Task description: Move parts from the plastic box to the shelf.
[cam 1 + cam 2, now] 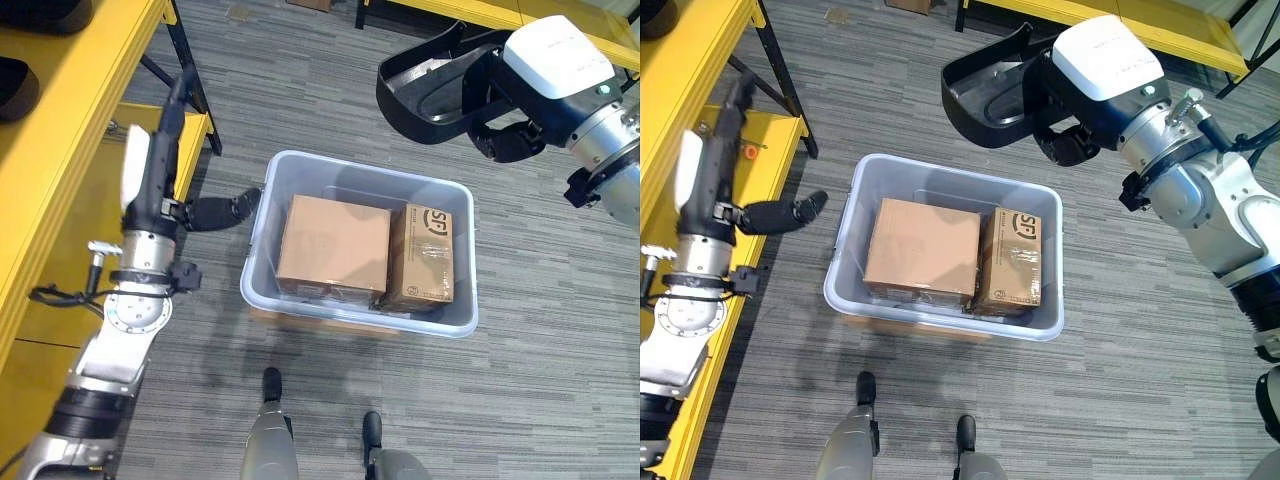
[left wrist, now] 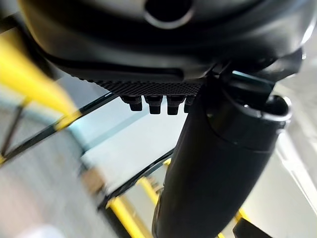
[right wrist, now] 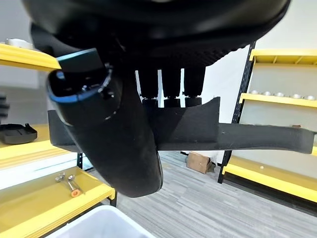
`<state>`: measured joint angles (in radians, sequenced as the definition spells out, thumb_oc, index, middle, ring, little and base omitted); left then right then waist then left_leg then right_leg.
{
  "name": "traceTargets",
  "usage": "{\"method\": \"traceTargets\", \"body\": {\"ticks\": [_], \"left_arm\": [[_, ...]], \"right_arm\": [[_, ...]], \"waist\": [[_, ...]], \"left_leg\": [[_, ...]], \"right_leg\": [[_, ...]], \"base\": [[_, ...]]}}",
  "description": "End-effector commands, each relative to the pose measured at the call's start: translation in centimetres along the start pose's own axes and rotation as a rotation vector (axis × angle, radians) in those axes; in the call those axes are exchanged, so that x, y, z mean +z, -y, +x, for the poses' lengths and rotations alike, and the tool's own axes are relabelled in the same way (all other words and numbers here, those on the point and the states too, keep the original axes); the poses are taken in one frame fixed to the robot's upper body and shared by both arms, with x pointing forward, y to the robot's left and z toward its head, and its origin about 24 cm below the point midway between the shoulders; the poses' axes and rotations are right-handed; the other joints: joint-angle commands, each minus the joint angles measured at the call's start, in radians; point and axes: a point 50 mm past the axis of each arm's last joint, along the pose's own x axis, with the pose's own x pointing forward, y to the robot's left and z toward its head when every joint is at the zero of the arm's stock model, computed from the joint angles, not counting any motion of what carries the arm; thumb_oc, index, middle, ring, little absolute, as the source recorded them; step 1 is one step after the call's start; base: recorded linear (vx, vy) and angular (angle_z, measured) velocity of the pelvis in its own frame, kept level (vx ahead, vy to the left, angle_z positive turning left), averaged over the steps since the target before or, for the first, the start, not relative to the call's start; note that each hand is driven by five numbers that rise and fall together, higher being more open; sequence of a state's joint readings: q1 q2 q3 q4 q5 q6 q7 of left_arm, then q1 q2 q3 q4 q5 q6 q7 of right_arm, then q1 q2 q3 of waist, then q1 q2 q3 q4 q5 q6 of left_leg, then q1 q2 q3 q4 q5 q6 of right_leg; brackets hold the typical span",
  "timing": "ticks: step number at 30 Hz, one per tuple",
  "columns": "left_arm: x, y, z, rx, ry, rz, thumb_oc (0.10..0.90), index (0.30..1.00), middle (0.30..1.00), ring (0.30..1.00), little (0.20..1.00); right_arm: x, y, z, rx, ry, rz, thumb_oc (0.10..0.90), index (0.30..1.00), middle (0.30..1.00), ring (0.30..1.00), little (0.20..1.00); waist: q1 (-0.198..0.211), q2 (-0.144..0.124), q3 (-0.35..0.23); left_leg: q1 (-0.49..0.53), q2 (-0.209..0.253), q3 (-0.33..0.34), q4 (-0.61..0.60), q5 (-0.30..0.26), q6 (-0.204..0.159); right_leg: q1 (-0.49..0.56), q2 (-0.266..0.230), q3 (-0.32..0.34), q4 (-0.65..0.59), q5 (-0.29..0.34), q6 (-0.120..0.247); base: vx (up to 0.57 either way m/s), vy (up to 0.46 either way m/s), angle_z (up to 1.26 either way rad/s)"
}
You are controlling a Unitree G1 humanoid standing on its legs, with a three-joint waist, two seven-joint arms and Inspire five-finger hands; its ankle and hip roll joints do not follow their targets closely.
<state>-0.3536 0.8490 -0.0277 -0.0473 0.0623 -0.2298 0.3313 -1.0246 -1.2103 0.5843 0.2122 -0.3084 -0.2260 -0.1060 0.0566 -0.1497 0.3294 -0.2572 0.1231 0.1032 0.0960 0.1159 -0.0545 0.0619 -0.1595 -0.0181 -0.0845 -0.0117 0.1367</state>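
Yellow shelf [image 1: 60, 120] fills the frame's left; the grey box [image 1: 462, 260] sits centre with two cartons [image 1: 335, 245]. Upper right, the right hand [image 1: 1065, 135] has its fingers clamped on a black part [image 1: 985, 95]. At left, the left hand [image 1: 222, 210] is relaxed, empty. The wide part could snag shelf posts and slip. Its far end is in full view.

Floor: grey striped carpet [image 1: 300, 100] | Furniture: yellow shelving, black legs [image 1: 70, 110]; more yellow racks [image 3: 277, 99] beyond the fingers | Wall: pale [image 3: 225, 69]
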Motion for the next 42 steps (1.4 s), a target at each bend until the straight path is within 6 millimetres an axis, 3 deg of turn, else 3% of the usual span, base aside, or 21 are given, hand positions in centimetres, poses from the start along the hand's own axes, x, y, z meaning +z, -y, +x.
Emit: {"method": "traceTargets", "body": {"ticks": [1,8,15,42], "left_arm": [[1.6,0.8,-0.5,-0.01,0.167,0.088,0.9,1.0,1.0,1.0,1.0],[3.1,0.9,1.4,-0.024,0.338,0.353,0.9,1.0,1.0,1.0,1.0],[4.4,2.3,2.4,-0.041,0.442,0.428,0.9,1.0,1.0,1.0,1.0],[6.5,6.3,2.6,-0.108,0.512,0.327,0.9,1.0,1.0,1.0,1.0]], "right_arm": [[0.5,0.2,1.3,-0.112,0.005,0.107,0.4,0.3,0.3,0.3,0.3],[2.5,-0.2,2.1,-0.103,0.096,0.127,0.4,0.3,0.3,0.3,0.3],[4.0,-0.1,2.9,-0.128,0.151,0.153,0.4,0.3,0.3,0.3,0.3],[6.6,0.4,5.0,-0.189,0.221,0.239,0.4,0.3,0.3,0.3,0.3]], "waist": [[-0.016,-0.006,-0.331],[-0.024,-0.002,-0.343],[-0.036,-0.003,-0.347],[-0.048,-0.014,-0.34]], "left_leg": [[0.022,0.106,-0.007,0.014,-0.059,-0.065],[0.023,0.104,-0.005,0.011,-0.055,-0.069],[0.014,0.106,-0.008,0.018,-0.055,-0.07],[-0.001,0.113,-0.005,0.052,-0.071,-0.064]], "right_leg": [[0.084,-0.024,-0.017,-0.001,-0.019,0.04],[0.092,-0.025,-0.024,-0.003,-0.027,0.041],[0.09,-0.026,-0.03,-0.003,-0.03,0.041],[0.088,-0.028,-0.016,-0.002,-0.031,0.033]], "base": [[0.0,0.0,0.0],[0.0,0.0,0.0],[0.0,0.001,0.02],[0.0,0.0,0.0]]}}
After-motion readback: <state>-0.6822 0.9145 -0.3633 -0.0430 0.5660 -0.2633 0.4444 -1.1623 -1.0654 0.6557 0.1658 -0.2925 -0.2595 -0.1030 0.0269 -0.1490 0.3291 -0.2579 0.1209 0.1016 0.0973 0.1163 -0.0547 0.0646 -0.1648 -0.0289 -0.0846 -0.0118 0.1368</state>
